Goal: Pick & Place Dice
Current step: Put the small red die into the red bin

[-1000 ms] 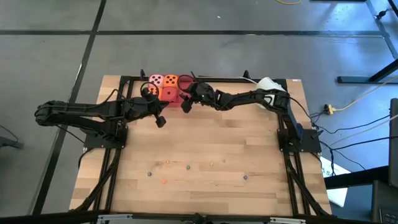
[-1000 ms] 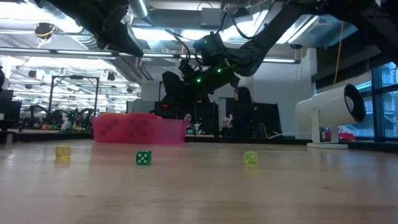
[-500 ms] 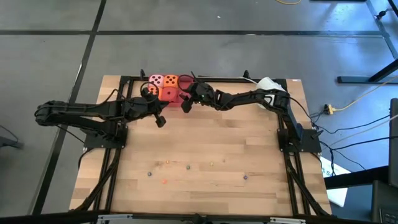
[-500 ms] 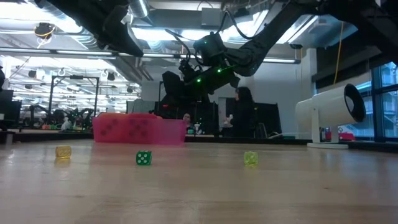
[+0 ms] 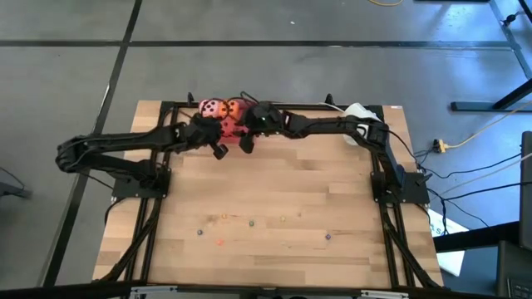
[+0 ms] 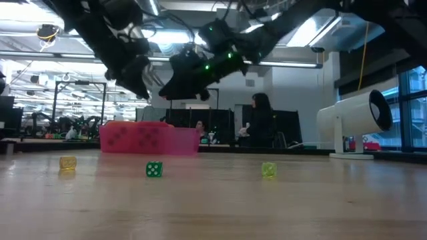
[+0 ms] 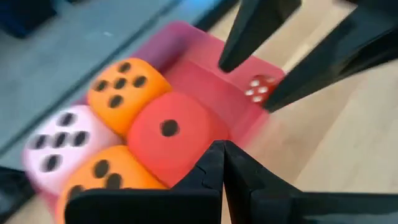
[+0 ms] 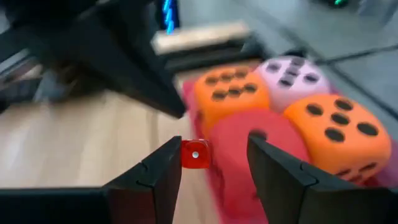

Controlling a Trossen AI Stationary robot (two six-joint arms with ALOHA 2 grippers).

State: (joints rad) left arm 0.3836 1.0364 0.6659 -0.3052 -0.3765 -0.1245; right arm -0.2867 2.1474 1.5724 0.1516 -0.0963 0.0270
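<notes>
Both arms hang over the red tray [image 7: 217,78] at the table's far edge, where the four dice [image 7: 168,130] sit packed together. The left end effector [image 7: 221,146] has its fingers pressed together and the right end effector [image 8: 214,146] has its fingers apart. Only the wrist views show a tiny red die [image 8: 195,154] between the right fingers (resting or carried, I cannot tell).

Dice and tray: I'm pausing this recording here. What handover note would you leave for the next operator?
Left gripper: shut, empty, beside the red tray.
Right gripper: open at the tray's edge, with a small red die between its fingers; can't tell if it is gripped.
Done: four big dice sit packed in the tray.
Left: several small dice lie on the table, away from the tray.
</notes>
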